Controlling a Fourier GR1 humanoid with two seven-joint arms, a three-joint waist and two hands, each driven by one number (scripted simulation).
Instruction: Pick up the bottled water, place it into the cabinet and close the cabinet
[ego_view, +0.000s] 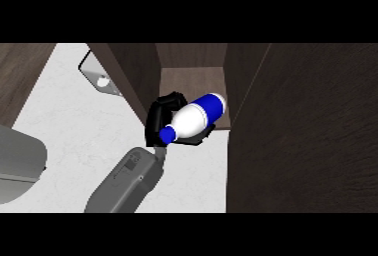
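The bottled water (193, 119) is white with a blue band and a blue cap, and it lies tilted with the cap toward the lower left. My left hand (161, 116) is shut on it, black fingers curled round its lower side, with the grey forearm running down to the lower edge. The bottle is held at the mouth of the open dark wood cabinet (193, 80), over the front edge of its brown floor. The cabinet door (303, 130) stands open as a large dark panel on the right. My right hand does not show.
The white marbled counter (81, 130) spreads left of the cabinet. A small grey plate-like fitting (100, 77) sits near the cabinet's left wall (136, 75). A large grey shape (18, 162) fills the left edge.
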